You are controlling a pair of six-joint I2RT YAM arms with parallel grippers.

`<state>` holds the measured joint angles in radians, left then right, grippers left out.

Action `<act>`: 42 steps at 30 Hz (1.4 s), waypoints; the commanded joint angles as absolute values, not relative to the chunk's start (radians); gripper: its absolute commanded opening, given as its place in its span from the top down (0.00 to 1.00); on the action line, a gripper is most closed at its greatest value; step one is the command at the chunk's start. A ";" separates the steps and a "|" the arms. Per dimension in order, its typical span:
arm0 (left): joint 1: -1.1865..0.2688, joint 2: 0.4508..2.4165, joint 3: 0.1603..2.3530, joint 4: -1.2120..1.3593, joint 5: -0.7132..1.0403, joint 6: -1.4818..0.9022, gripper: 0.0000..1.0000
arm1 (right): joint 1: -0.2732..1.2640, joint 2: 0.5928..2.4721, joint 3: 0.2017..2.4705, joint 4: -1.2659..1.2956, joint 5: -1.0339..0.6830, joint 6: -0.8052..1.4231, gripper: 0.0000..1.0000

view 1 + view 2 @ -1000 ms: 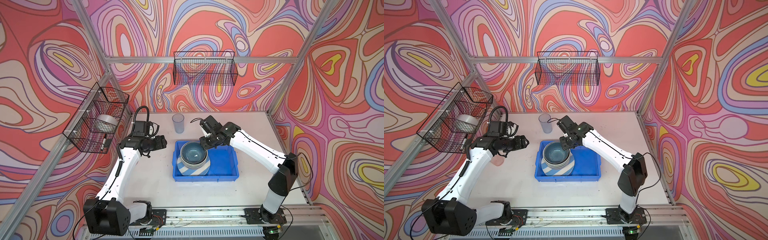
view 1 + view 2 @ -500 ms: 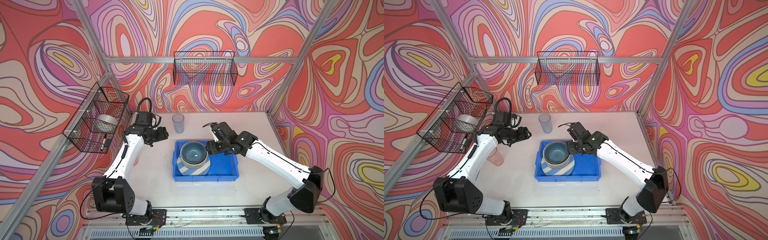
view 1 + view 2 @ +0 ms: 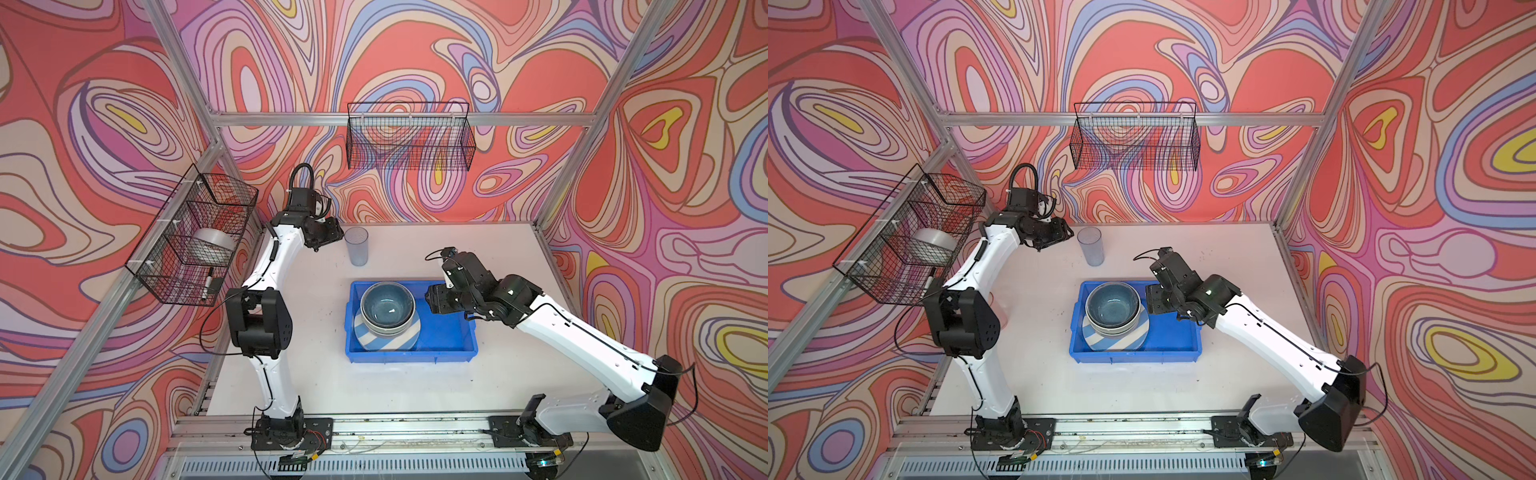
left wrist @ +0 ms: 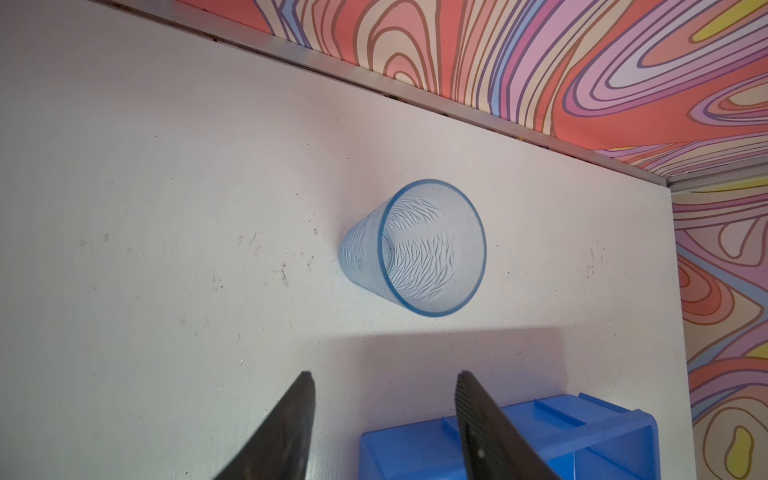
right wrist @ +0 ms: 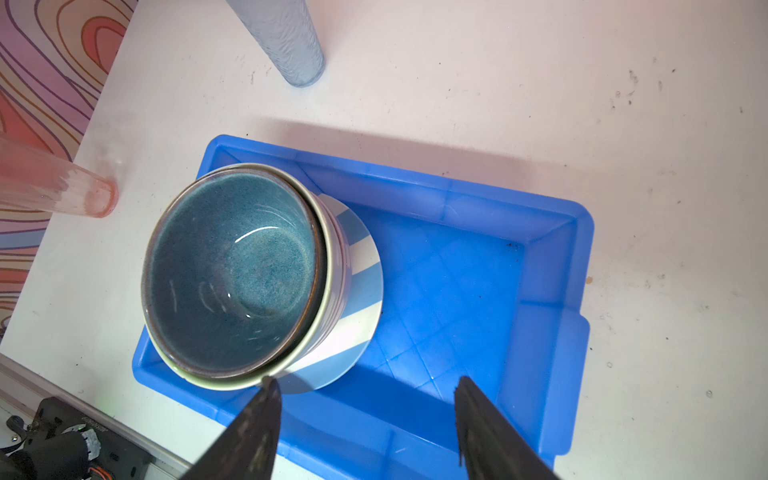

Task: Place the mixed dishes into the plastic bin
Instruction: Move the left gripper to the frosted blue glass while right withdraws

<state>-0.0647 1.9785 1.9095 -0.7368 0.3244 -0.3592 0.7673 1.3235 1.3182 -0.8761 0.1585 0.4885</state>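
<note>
Bluish tumbler [image 3: 358,246] stands upright just behind the plastic bin [image 3: 411,357], where nested bowls [image 3: 387,305] already sit on the striped plate [image 3: 376,341], so the left gripper [image 4: 384,376], fingers spread and empty, faces it for a likely grasp, while the right gripper [image 5: 365,382], likewise spread and empty, hovers over the bin's bare half.

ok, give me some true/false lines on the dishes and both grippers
1. The bluish tumbler stands upright on the table, outside the plastic bin. True.
2. The dark blue bowl sits directly on the bin floor. False: it nests in the pale green bowl, over the striped plate.
3. The left gripper is closed on the tumbler. False: its jaws are open, short of it, empty.
4. The right gripper hangs over the bin, jaws open and empty. True.
5. The pink tumbler lies in the bin. False: it is on the table outside it.
</note>
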 commanded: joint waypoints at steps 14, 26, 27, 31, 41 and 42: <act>-0.061 2.306 2.262 -0.949 0.389 -0.281 0.52 | 0.773 1.262 1.273 -0.897 0.195 0.515 0.32; -0.061 2.339 2.263 -1.004 0.383 -0.252 0.65 | 0.773 1.284 1.280 -0.886 0.190 0.519 0.32; -0.061 2.338 2.262 -1.008 0.382 -0.250 0.69 | 0.773 1.285 1.281 -0.885 0.190 0.520 0.32; -0.061 2.332 2.261 -1.024 0.370 -0.250 0.79 | 0.773 1.290 1.282 -0.884 0.187 0.523 0.32; -0.061 2.267 2.196 -1.022 0.369 -0.244 0.94 | 0.773 1.299 1.294 -0.875 0.179 0.523 0.32; -0.061 2.258 2.187 -1.019 0.368 -0.244 0.96 | 0.773 1.299 1.296 -0.874 0.179 0.522 0.33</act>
<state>-0.0647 2.3135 2.2089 -0.9993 0.3664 -0.2611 0.7673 1.2911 1.2827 -0.8837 0.1787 0.5171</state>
